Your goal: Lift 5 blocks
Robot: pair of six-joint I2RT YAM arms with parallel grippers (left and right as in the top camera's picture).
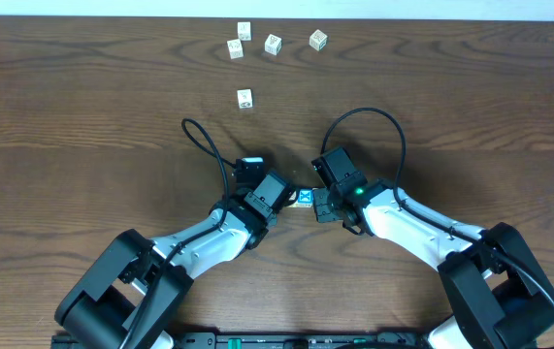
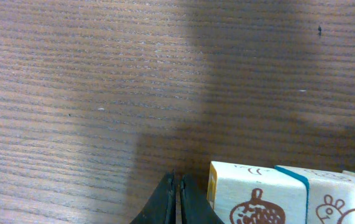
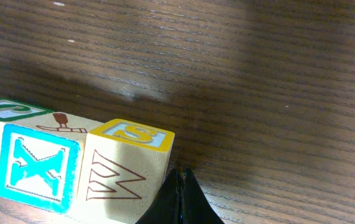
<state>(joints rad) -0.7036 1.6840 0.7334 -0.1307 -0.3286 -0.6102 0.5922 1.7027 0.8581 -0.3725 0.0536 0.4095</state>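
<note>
Left gripper (image 2: 178, 202) has its jaws pressed together on nothing, tips just beside the yellow-edged acorn block (image 2: 258, 199); contact unclear. Right gripper (image 3: 178, 196) is likewise closed and empty, its tips against the lower end corner of the W block (image 3: 127, 174). Between the two sits the row of blocks (image 1: 305, 199), low centre of the wooden table (image 1: 82, 116); only a blue top and slivers of the blocks beside it show from overhead. The row looks lined up and bracketed end to end, so gathering seems done and the squeeze-and-lift is left. It appears to rest on the wood, but I can't confirm, since no view shows the underside. Readable: the blue X block (image 3: 37, 168) has a big X in a cyan frame; its neighbour has a brown outline W on top and a yellow S on the side. A green-letter block (image 3: 6, 109) behind is cropped and unreadable. One loose cube (image 1: 244, 98) sits further out, and four more cubes (image 1: 273, 44) are at the far edge, well apart from the grippers.
</note>
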